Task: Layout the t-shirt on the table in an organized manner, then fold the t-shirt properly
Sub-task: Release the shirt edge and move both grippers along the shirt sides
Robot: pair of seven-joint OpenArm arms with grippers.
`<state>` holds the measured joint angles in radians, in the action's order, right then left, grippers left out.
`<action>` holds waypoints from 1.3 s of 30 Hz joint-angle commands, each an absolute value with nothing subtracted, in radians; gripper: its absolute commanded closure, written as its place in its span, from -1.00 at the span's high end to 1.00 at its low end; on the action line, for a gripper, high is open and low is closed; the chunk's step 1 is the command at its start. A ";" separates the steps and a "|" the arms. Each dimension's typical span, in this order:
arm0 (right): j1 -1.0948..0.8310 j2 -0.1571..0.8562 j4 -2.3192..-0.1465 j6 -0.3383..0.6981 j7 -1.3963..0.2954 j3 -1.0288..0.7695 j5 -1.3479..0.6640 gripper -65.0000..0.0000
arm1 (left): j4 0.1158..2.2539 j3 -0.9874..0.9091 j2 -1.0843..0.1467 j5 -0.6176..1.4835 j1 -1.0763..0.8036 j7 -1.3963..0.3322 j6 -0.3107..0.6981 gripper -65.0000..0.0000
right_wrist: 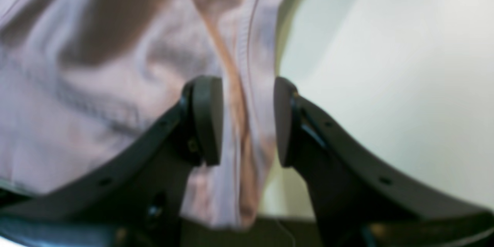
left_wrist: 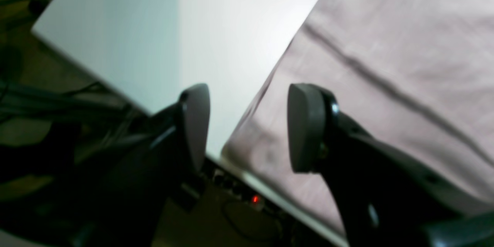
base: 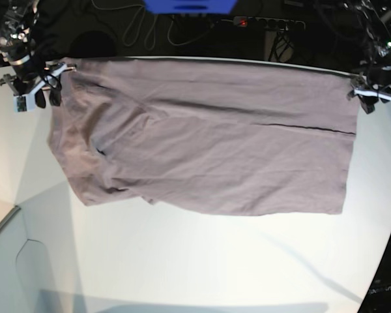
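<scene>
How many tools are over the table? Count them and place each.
2. The right tool is at the t-shirt's far left corner in the base view; the left tool is at its far right corner. Both stand open near the table's far edge.

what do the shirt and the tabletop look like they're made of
The t-shirt: soft matte knit, probably cotton jersey; it creases, and ribbing shows along one edge in the right wrist view. The table: smooth, hard white surface, likely laminate, with a faint sheen.

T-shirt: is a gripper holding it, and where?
No hold shows. The left gripper is open over the t-shirt edge; the right gripper straddles a ribbed fold, not pinching.
</scene>
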<state>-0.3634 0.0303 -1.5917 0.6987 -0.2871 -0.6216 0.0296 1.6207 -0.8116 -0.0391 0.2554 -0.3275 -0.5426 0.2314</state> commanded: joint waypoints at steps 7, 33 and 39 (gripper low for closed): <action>-0.271 0.042 -1.607 0.698 -0.266 -0.624 0.021 -0.31 | 1.638 -0.814 -0.074 0.254 -0.252 -0.521 0.232 -0.03; 0.038 0.099 -1.445 0.698 -0.449 -0.552 0.131 -0.06 | 1.564 -0.785 -0.139 0.252 -0.005 -0.624 0.234 -0.02; 0.183 0.139 -1.264 0.698 -0.449 -0.545 0.140 0.03 | 1.307 -0.704 -0.219 0.252 0.107 -0.615 0.234 0.28</action>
